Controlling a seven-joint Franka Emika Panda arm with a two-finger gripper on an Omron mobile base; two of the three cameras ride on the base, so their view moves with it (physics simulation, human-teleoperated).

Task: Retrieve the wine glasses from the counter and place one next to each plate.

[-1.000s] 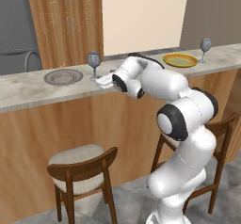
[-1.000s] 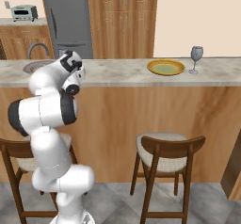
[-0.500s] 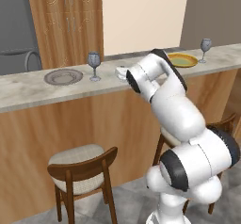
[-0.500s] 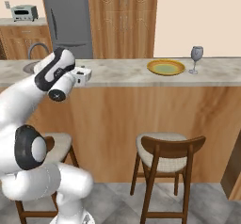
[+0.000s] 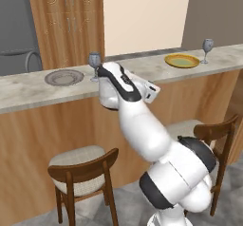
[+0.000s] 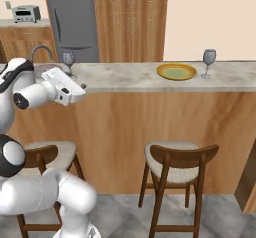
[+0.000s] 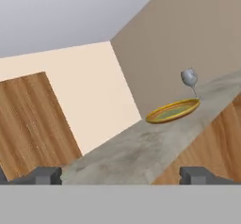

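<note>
- Holding nothing, your tool (image 7: pixel 120 176) hangs spread wide beside the surface (image 5: pixel 28 94).
- Near glass (image 5: pixel 94 60) stands just beside the grey plate (image 5: pixel 64 77).
- Far glass (image 6: pixel 209 58) stands beside the yellow plate (image 6: pixel 176 72).
- Both look placed; pull away slowly, clear of stems.

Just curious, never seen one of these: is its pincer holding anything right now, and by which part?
Nothing is held. The pincer is open and empty, with its fingertips apart.
</note>
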